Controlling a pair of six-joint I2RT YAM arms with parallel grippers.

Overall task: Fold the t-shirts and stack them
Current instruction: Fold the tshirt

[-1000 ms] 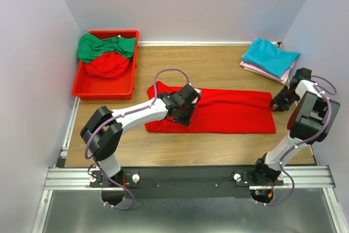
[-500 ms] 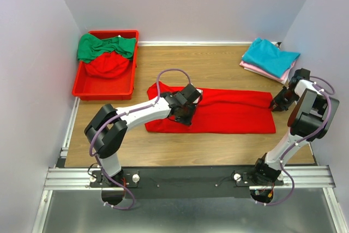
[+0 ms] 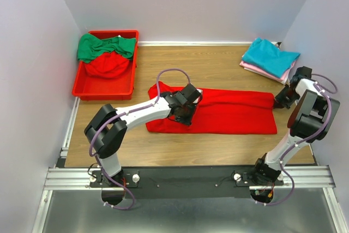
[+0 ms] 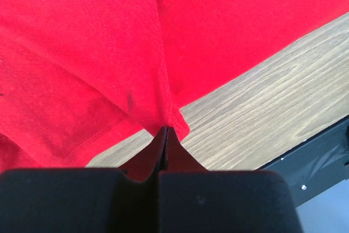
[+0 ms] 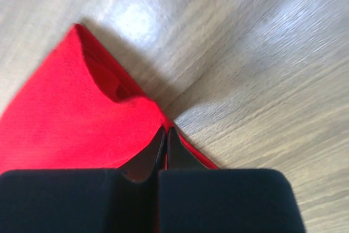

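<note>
A bright red t-shirt (image 3: pixel 234 114) lies as a long folded band across the middle of the wooden table. My left gripper (image 3: pixel 184 117) sits over its left part. In the left wrist view the gripper (image 4: pixel 165 130) is shut, pinching a corner fold of the red cloth (image 4: pixel 82 36) just above the wood. My right gripper (image 3: pixel 280 102) is at the shirt's right end. In the right wrist view it (image 5: pixel 166 130) is shut on the edge of the red cloth (image 5: pixel 65 113), which is lifted slightly off the table.
A red plastic bin (image 3: pixel 103 93) at the back left holds a green shirt (image 3: pixel 101 46) and a crumpled red one (image 3: pixel 106 65). A teal shirt (image 3: pixel 270 55) lies folded on a pink one (image 3: pixel 262 72) at the back right. Walls stand close on both sides.
My right gripper has closed on the shirt's right edge, and that end has shifted slightly to the right. The left gripper keeps its grip and has barely moved.
</note>
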